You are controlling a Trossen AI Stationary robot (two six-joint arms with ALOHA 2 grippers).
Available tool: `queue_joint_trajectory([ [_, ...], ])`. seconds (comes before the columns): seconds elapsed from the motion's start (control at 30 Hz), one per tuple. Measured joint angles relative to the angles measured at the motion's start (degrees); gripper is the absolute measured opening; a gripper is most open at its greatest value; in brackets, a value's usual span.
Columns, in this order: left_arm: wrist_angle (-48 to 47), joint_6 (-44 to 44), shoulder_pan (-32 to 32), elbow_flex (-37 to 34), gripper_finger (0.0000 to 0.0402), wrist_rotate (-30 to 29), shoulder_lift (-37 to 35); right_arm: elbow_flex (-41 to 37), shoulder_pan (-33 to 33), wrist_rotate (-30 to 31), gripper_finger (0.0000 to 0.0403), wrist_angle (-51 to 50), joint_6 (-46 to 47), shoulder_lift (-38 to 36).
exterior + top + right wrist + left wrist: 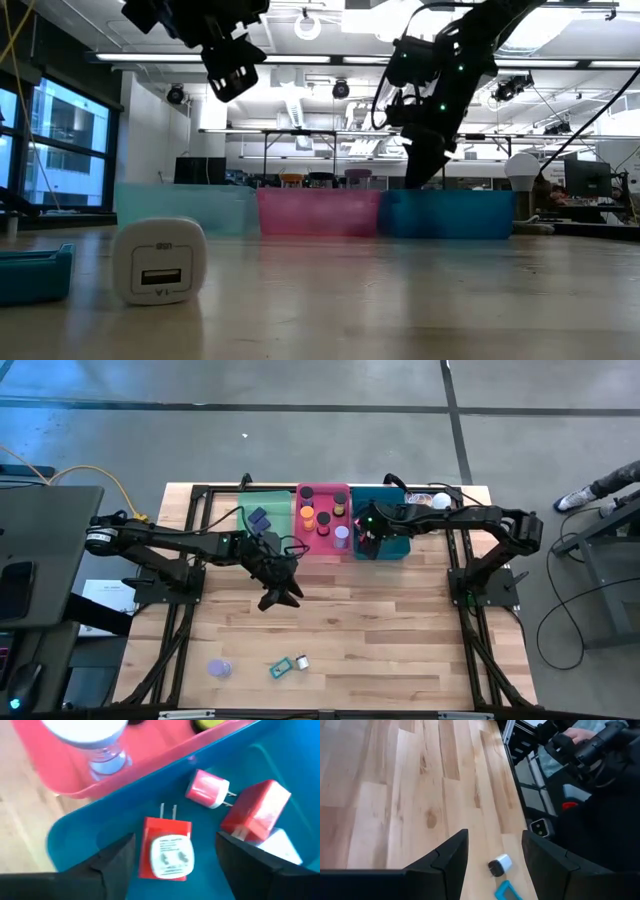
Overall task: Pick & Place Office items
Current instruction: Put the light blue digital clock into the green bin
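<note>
My left gripper point(281, 597) point(495, 842) hangs open above the bare table middle. Past its fingers lie a white charger point(500, 864) and a teal item point(507, 891) near the table's near edge. My right gripper point(369, 542) point(176, 839) is open inside the teal tray point(391, 547). A red charger point(167, 851) lies flat on the tray floor between its fingers, prongs toward the pink tray; I see no contact. A pink charger point(207, 788) and a red block point(255, 812) lie beside it. The pink tray point(322, 547) holds short cylinders point(308, 516).
The green tray point(230, 518) at the far left holds a dark item point(259, 517). A purple disc point(219, 668) lies near the near edge, left of the teal item point(280, 670) and white charger point(301, 660) point(158, 260). Bare wood lies between the trays and these items.
</note>
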Motion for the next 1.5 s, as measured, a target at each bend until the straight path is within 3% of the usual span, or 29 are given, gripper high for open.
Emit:
queue_joint_trajectory([
  [0.23,0.0,-3.0,0.0,0.0,0.0179,2.9,-3.4,0.0,0.2,10.4,0.029,1.0,-3.9,-0.5],
  [0.43,-0.1,-2.9,-3.6,0.3,0.0179,-5.0,-9.0,0.0,1.2,15.7,0.0288,4.2,-2.7,-4.1],
  [0.57,-1.5,0.1,-9.3,2.6,0.0179,-14.0,-12.2,0.0,3.6,15.5,0.0288,4.7,-1.1,-7.6],
  [0.7,-6.0,3.9,-16.4,6.4,0.0179,-27.0,-13.4,0.0,7.0,13.7,0.0287,4.6,0.6,-10.2],
  [0.9,-25.8,0.9,-27.9,17.5,0.0179,-48.7,-9.5,0.0,12.8,10.1,0.0287,5.0,0.6,-11.5],
  [1.03,-36.9,-6.0,-32.9,24.5,0.0179,-57.1,-4.2,0.0,16.0,10.0,0.0287,5.5,1.9,-11.5],
  [1.13,-38.4,-9.5,-33.8,26.9,0.0179,-57.3,-1.9,0.0,17.9,10.0,0.0287,5.5,3.2,-11.5],
  [1.3,-38.8,-9.7,-34.0,27.0,0.0179,-52.5,-1.2,0.0,20.4,10.0,0.0286,5.8,4.6,-11.5],
  [1.5,-38.8,-9.8,-34.4,27.0,0.018,-52.2,-1.2,0.0,22.5,10.1,0.0286,6.7,5.1,-11.5],
])
